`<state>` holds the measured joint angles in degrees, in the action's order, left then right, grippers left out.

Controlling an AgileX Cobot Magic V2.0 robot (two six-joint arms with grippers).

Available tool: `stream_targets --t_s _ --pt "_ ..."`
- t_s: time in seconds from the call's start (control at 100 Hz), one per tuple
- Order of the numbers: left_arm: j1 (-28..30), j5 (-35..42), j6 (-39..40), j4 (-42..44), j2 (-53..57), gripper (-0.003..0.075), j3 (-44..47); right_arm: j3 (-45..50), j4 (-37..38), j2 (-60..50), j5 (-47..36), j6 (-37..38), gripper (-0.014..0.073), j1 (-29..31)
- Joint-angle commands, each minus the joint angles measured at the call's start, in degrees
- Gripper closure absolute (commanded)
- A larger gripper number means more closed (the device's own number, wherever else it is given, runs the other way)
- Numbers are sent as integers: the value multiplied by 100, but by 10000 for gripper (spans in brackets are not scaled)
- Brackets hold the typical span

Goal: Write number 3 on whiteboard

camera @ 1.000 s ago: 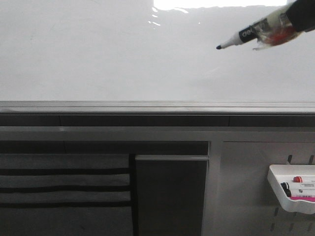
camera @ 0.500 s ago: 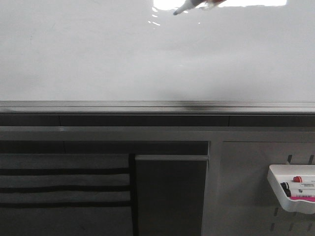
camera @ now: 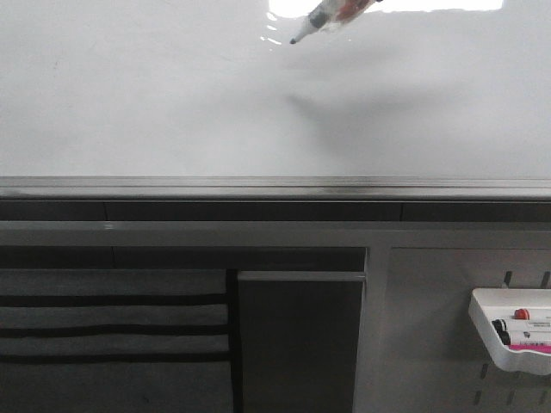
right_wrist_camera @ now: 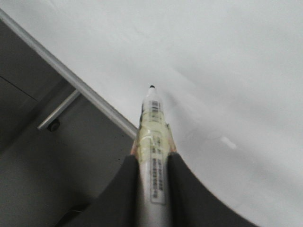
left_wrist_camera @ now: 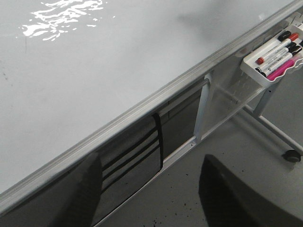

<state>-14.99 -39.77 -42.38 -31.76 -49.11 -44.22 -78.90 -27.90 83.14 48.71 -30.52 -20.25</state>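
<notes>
Marker poised over a blank board

The right gripper (right_wrist_camera: 150, 175) clamps a black-tipped white marker (right_wrist_camera: 152, 142); the left gripper's (left_wrist_camera: 151, 208) dark fingers stand wide. At the front view's top, the tip hovers over the glossy white whiteboard (camera: 172, 103).

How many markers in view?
5: one marker clamped in the right end effector over the whiteboard; four in the white tray, though others may be hidden.

The marker (camera: 323, 19) runs off the front view's top edge, its holder unseen, and the tray (camera: 508, 331) is cut at the right edge.
</notes>
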Motion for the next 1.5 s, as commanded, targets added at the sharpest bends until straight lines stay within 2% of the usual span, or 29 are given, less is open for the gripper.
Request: stream_targets --t_s 0.0,0.39,0.5,0.63,0.82,1.07,1.18,1.28,1.34,1.39,1.49 --pt "20 263 57 -209 13 303 -143 -217 -620 -82 -233 -455 587 160" --pt "20 263 57 -209 13 303 -143 -217 -440 287 -1096 -529 587 160" --pt "20 263 57 -209 13 303 -143 -217 -133 288 -979 -414 587 293" --pt "20 263 57 -209 13 303 -143 24 -160 109 -623 -368 587 520" --pt "20 263 57 -209 13 303 -143 556 -329 316 -1515 -368 587 4" --pt "20 286 57 -209 13 303 -143 737 -161 105 -654 -368 587 497" --pt "20 286 57 -209 13 303 -143 1092 -739 220 -1330 -685 587 79" --pt "20 286 57 -209 13 303 -143 1008 -796 408 -1957 -699 587 -348" --pt "20 286 57 -209 13 303 -143 858 -796 436 -1855 -689 587 -383" --pt "20 286 57 -209 13 303 -143 805 -796 359 -1465 -718 587 -383" --pt "20 286 57 -209 13 303 -143 1172 -1114 -80 -1237 -1383 587 -455"
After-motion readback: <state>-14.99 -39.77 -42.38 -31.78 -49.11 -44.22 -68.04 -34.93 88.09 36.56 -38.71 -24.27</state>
